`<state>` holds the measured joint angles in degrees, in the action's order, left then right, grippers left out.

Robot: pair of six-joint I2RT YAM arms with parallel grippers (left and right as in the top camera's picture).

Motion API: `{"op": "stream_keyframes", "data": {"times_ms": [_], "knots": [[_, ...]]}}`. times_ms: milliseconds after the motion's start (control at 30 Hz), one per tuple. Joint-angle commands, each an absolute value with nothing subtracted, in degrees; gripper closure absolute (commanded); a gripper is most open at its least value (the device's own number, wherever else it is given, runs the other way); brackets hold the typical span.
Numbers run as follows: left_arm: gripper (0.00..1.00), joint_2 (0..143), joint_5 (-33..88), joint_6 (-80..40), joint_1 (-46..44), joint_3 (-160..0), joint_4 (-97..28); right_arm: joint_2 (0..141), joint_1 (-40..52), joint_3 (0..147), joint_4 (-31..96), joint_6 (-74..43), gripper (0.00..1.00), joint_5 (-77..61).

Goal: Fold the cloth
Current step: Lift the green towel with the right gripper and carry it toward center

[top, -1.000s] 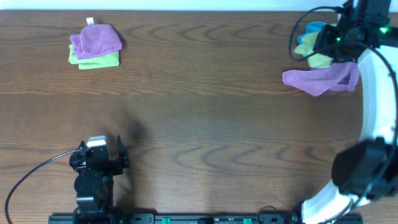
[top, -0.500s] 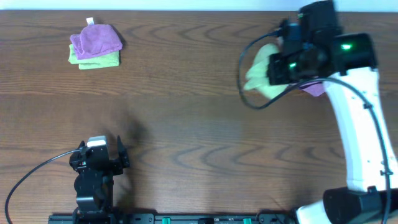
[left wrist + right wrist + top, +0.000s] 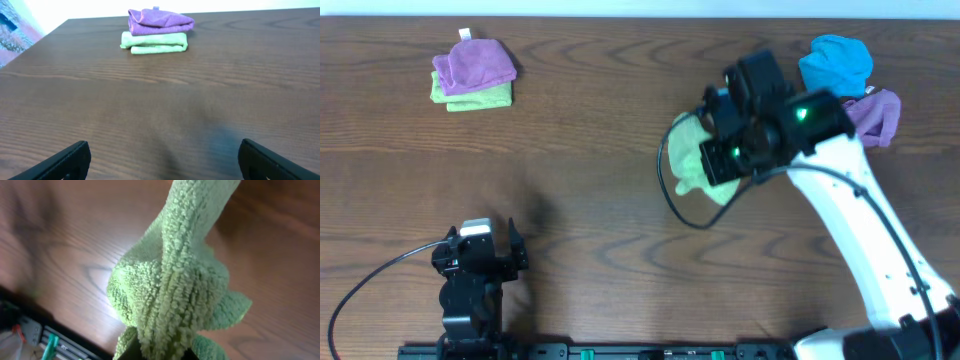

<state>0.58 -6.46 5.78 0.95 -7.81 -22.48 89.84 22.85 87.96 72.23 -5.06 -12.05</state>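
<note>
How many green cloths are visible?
2: a folded green cloth under a purple cloth, far left; a second green cloth in the right gripper. More may hide beneath the blue cloth.

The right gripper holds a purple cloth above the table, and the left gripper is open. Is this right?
Not quite: the colour is wrong. The right wrist view shows the cloth is lime green, not purple. Corrected: the right gripper holds a lime-green cloth above the table, and the left gripper is open.

Folded purple cloth (image 3: 160, 21) atop green cloth (image 3: 155, 44)
</note>
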Motion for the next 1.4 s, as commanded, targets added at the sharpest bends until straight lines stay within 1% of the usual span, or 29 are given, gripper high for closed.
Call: {"op": "stream_keyframes", "data": {"times_ms": [0, 133, 367, 467, 533, 667, 767, 933, 1100, 1200, 1267, 1300, 1367], "knots": [[0.05, 0.21, -7.46, 5.13, 0.73, -6.74, -23.14, 83.48, 23.33, 78.74, 68.53, -6.22, 0.98, -12.47], [0.05, 0.21, -7.46, 5.13, 0.73, -6.74, -23.14, 79.81, 23.33, 70.63, 62.11, -7.31, 0.99, -14.13], [0.05, 0.21, -7.46, 5.13, 0.73, -6.74, -23.14, 79.83, 23.9, 70.35, 56.58, -9.87, 0.99, -18.83], [0.05, 0.21, -7.46, 5.13, 0.73, -6.74, -23.14, 79.85, 26.02, 70.43, 55.27, -11.7, 0.99, -23.75], [0.05, 0.21, -7.46, 5.13, 0.73, -6.74, -23.14, 79.85, 29.45, 70.43, 53.52, -13.8, 0.99, -24.99], [0.05, 0.21, -7.46, 5.13, 0.73, -6.74, -23.14, 79.9, 37.74, 70.43, 48.25, -17.76, 0.99, -23.86], [0.05, 0.21, -7.46, 5.13, 0.73, -6.74, -23.14, 79.94, 41.43, 70.43, 45.15, -20.49, 0.99, -20.34], [0.05, 0.21, -7.46, 5.13, 0.73, -6.74, -23.14, 81.17, 41.21, 70.43, 43.57, -20.95, 0.99, -20.34], [0.05, 0.21, -7.46, 5.13, 0.73, -6.74, -23.14, 86.43, 40.4, 70.43, 40.86, -19.57, 0.99, -20.08], [0.05, 0.21, -7.46, 5.13, 0.73, -6.74, -23.14, 90.54, 38.87, 70.43, 38.7, -19.25, 0.98, -12.67], [0.05, 0.21, -7.46, 5.13, 0.73, -6.74, -23.14, 92.58, 36.4, 70.43, 36.86, -19.35, 0.82, -4.21], [0.05, 0.21, -7.46, 5.13, 0.73, -6.74, -23.14, 93.19, 34.46, 70.43, 35.97, -20.43, 0.71, 0.4], [0.05, 0.21, -7.46, 5.13, 0.73, -6.74, -23.14, 93.47, 29.76, 70.43, 34.22, -22.98, 0.47, 7.29]]}}
